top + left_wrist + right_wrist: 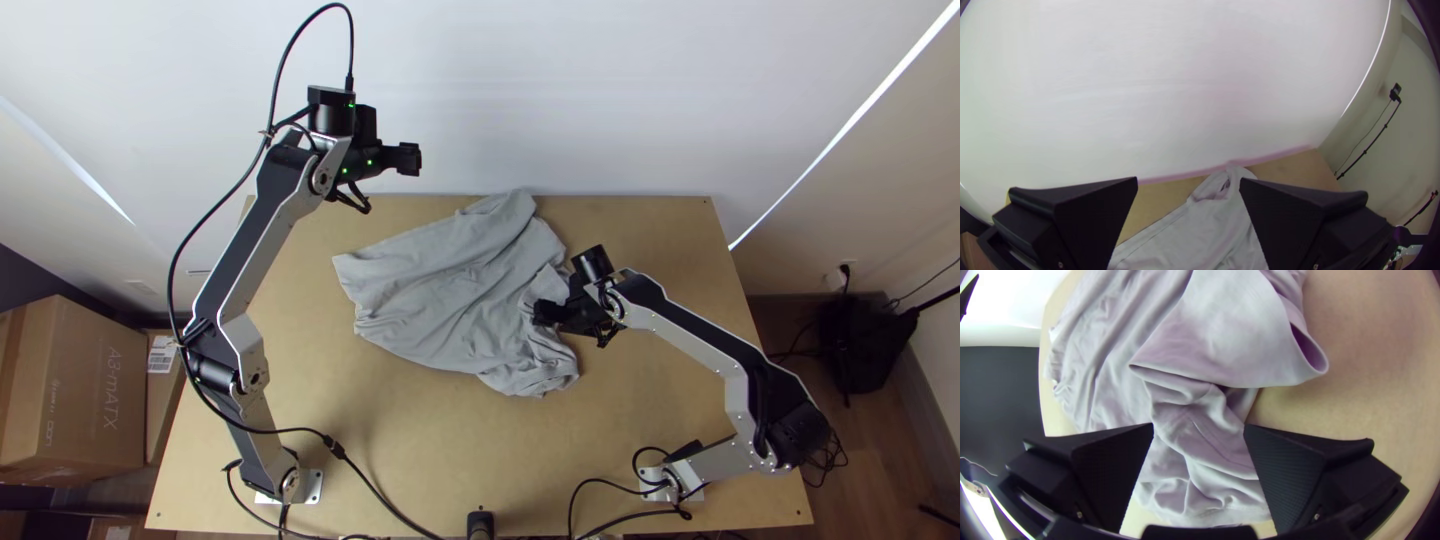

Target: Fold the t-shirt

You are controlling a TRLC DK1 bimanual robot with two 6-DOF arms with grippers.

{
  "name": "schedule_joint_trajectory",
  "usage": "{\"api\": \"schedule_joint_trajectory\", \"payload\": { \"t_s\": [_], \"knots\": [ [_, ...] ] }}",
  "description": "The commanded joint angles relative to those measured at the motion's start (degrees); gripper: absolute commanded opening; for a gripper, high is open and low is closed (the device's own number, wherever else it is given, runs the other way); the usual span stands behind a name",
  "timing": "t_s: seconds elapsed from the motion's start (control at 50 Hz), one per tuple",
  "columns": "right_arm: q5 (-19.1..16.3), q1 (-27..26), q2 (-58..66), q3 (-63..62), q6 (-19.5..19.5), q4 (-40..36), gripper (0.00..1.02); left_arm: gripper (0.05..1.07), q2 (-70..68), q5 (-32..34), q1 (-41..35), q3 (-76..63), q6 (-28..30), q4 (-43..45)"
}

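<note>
One rumpled grey fabric t-shirt [440, 300], one pale wooden bench [470, 440] beneath, black left gripper [410, 159], black right gripper [543, 312], each with two fingers wide apart

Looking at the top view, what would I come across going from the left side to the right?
Cardboard box → left robot arm → crumpled grey t-shirt → right robot arm → black bag-like object on the floor.
</note>
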Motion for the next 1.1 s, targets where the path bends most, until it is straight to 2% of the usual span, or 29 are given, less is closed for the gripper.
{"api": "schedule_joint_trajectory", "payload": {
  "t_s": [0.0, 0.08, 0.32, 0.42, 0.5, 0.86, 0.96, 1.08],
  "knots": [
    [-0.5, 0.9, 1.5, 1.3, 1.0, -0.2, 0.71, 1.03, 0.4, 0.1, 1.3, 1.2, -1.8, 0.2],
    [-0.5, 0.9, 2.8, 1.5, 1.2, 1.3, 0.54, 1.03, 0.4, 0.1, 1.8, 0.9, -1.8, 0.2],
    [-0.5, 2.8, 6.9, 2.3, 1.7, 2.3, 0.49, 1.03, 0.7, 0.1, 2.3, 0.7, -1.8, 0.4],
    [-0.5, 2.8, 7.6, 1.8, 1.5, 4.8, 0.19, 1.03, 1.2, 0.1, 2.5, 0.7, -1.8, 0.4],
    [-0.5, 2.9, 7.0, 1.6, 1.0, 4.8, 0.02, 1.03, 1.6, 0.1, 2.6, 0.7, -1.6, 0.4],
    [-0.5, -1.1, -9.9, -7.5, 1.3, 2.7, 0.02, 1.03, 8.0, 0.1, 0.5, 0.9, 0.5, -0.9],
    [-0.5, -2.2, -14.4, -10.7, 1.1, -0.8, 0.02, 1.03, 11.0, 0.1, -0.8, 0.9, 0.6, 1.0],
    [-0.4, -3.3, -19.3, -15.9, 1.1, -1.5, 0.02, 1.03, 14.8, 0.1, -2.5, 1.0, 0.4, 4.8]
  ]
}}
